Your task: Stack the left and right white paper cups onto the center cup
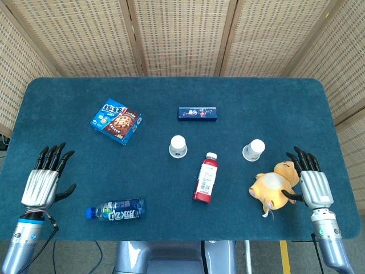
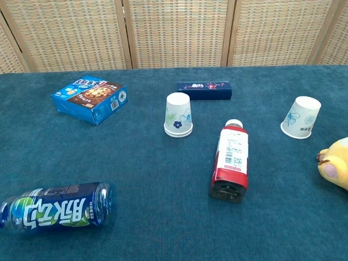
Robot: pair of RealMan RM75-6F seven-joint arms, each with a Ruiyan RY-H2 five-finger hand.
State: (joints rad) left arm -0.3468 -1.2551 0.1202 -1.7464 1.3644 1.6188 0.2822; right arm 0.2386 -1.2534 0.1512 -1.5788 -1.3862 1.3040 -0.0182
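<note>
Two white paper cups stand upside down on the blue table. One cup [image 1: 178, 146] [image 2: 179, 115] is near the middle, the other cup [image 1: 254, 150] [image 2: 300, 117] to its right. My left hand [image 1: 45, 177] hovers open at the front left corner, far from both cups. At the front right my right hand [image 1: 311, 181] is open too, just right of the plush toy. Neither hand shows in the chest view. Nothing is held.
A red bottle [image 1: 206, 178] lies between the cups. A yellow plush toy [image 1: 275, 185] sits below the right cup. A blue bottle [image 1: 116, 210] lies front left. A cookie box [image 1: 116, 120] and a dark blue box [image 1: 197, 113] lie further back.
</note>
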